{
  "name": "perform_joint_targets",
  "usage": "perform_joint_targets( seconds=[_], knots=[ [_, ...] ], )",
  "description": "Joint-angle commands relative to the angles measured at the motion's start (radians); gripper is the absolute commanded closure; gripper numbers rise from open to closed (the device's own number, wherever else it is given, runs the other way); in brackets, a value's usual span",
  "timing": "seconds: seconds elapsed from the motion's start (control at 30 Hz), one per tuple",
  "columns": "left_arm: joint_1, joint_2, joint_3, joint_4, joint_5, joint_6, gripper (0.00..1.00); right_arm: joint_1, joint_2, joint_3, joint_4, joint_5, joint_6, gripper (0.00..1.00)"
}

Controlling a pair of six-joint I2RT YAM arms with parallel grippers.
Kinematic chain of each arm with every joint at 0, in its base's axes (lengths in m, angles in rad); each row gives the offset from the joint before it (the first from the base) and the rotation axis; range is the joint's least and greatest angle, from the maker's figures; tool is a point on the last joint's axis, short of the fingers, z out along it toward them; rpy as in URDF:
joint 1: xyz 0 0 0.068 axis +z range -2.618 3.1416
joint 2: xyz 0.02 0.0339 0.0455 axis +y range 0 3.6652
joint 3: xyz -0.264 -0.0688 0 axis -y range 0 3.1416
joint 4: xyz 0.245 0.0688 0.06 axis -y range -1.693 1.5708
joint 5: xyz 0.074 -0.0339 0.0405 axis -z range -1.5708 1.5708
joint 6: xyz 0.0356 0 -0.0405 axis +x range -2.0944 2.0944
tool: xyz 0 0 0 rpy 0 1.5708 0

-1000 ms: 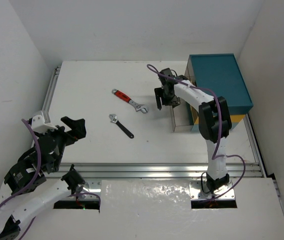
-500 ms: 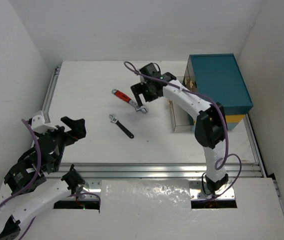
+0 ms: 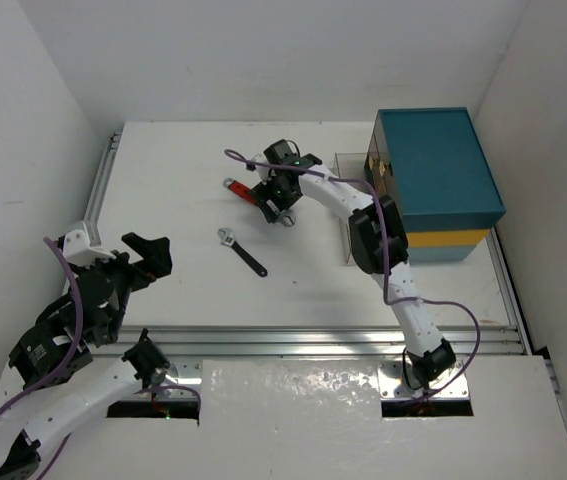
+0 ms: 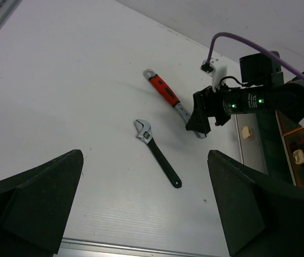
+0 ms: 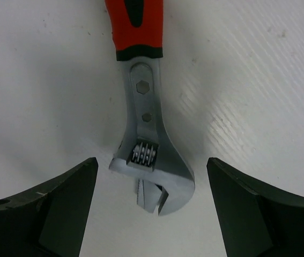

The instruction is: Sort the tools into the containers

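Observation:
A red-handled adjustable wrench (image 3: 253,195) lies on the white table, and my right gripper (image 3: 277,203) hovers open over its silver head. In the right wrist view the head (image 5: 152,166) lies between my two spread fingers (image 5: 50,209), untouched, with the red handle (image 5: 135,27) pointing away. A black-handled adjustable wrench (image 3: 242,251) lies a little nearer, also in the left wrist view (image 4: 157,152). My left gripper (image 3: 149,256) is open and empty at the near left, well away from both wrenches. The teal box (image 3: 438,165) stands at the far right, with a drawer (image 3: 348,250) pulled out toward the table's middle.
The box has a yellow lower band (image 3: 443,238) and tan drawer knobs. A metal rail (image 3: 313,340) runs along the near edge and another (image 3: 103,180) along the left. White walls enclose the table on three sides.
My right arm has swung left from the open drawer to over the red wrench's head. The left arm and both wrenches have not moved.

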Motion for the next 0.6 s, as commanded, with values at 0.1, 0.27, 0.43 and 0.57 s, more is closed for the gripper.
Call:
perform_joint_targets(
  seconds=[0.1,0.27,0.43,0.57],
  knots=[
    [-0.004,-0.002,-0.009,0.037,0.002,0.016,0.0,0.01,0.041,0.068,0.091,-0.05,-0.067,0.16],
    [-0.003,-0.021,-0.011,0.039,0.004,0.019,0.0,0.01,0.108,0.112,0.092,-0.085,-0.071,0.24],
    [-0.003,-0.019,-0.012,0.042,0.009,0.022,0.0,0.028,0.165,0.124,0.055,-0.015,-0.108,0.57],
    [-0.003,-0.015,-0.011,0.042,0.009,0.022,0.0,0.034,0.19,0.157,-0.062,0.064,-0.108,0.76]
  ],
)
